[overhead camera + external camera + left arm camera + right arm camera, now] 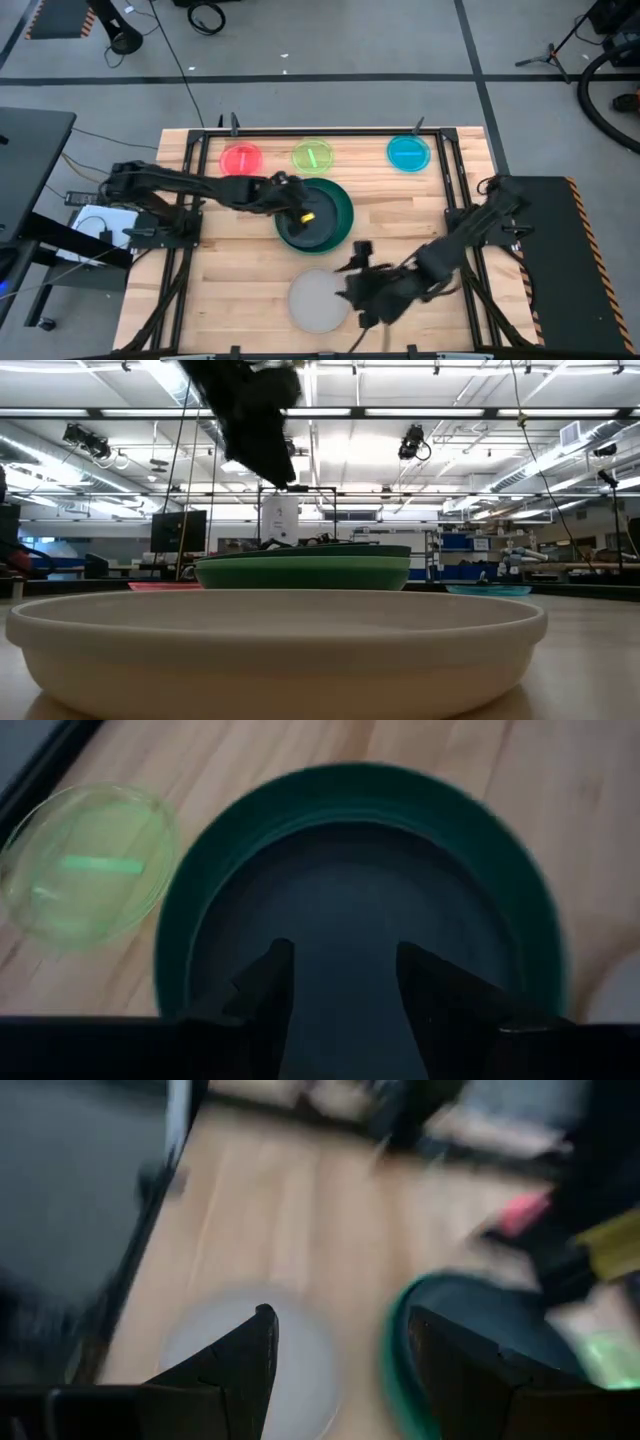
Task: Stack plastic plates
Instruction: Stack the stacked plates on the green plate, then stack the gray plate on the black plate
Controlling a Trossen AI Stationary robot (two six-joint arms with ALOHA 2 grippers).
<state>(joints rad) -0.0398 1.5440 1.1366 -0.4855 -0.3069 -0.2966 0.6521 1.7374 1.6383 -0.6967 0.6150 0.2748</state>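
Black plate on green plate; no writing.

We can read no text, label, brand, number or sign anywhere in these views.

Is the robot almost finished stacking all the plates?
Not yet. A stack is started: a black plate sits inside the green plate mid-table. The left gripper, open, hovers over that stack. The right gripper, open, is beside the pale grey plate, which looks next. The small red plate, yellow-green plate and blue plate lie apart along the far edge.
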